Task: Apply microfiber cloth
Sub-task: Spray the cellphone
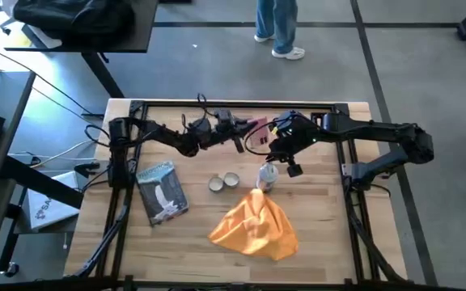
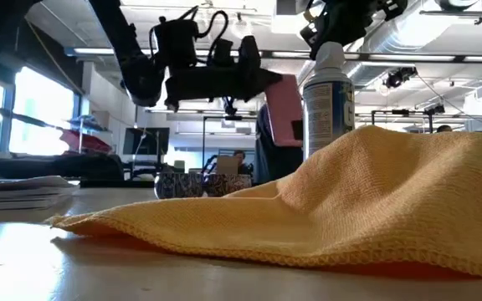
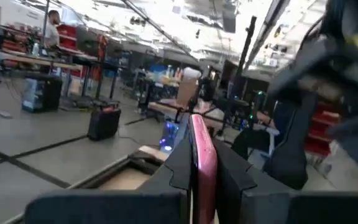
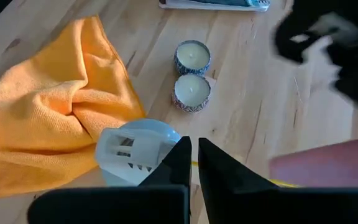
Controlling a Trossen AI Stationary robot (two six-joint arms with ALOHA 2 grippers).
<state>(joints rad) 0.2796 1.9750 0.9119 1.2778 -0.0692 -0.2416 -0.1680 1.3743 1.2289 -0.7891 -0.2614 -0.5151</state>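
Right gripper (image 4: 192, 155) hovers just above the white cap of a white spray can (image 1: 268, 176), fingers nearly closed with only a slit between them, holding nothing. Left gripper (image 1: 249, 129) raised over the counter's (image 1: 330, 242) far side, clamped on a flat pink card-like piece (image 3: 202, 163). Crumpled orange-yellow microfiber cloth (image 1: 255, 228) lies on the wood, touching the can's base on the near side. Two small round patterned tins (image 4: 191, 76) sit beside it; a grey-and-white flat packet (image 1: 162, 192) farther left. Judgement: cloth not yet picked up; next move needs the right gripper to open, shift over a raised fold and descend. Can's label unreadable.
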